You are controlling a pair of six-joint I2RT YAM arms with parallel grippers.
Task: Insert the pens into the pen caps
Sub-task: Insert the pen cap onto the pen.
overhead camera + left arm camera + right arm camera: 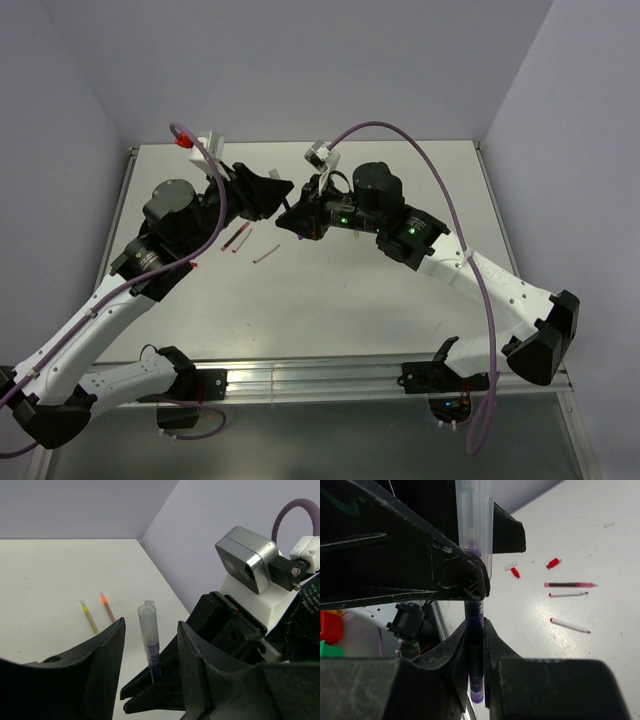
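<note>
Step in hand: capping one pen. The right claw [475, 630] is closed tight on the dark barrel of a pen [153, 664], held upright above the counter [45, 580]. A clear cap [147, 617] sits over the pen's upper end. The left claw [150, 630] stands open astride the cap, gripping nothing; contact on one side cannot be ruled out. Seating depth cannot be confirmed. Judged next: press the cap home if loose, then draw the left claw clear without knocking it. Loose pens [570, 584] and red caps [553, 563] lie apart on the counter.
</note>
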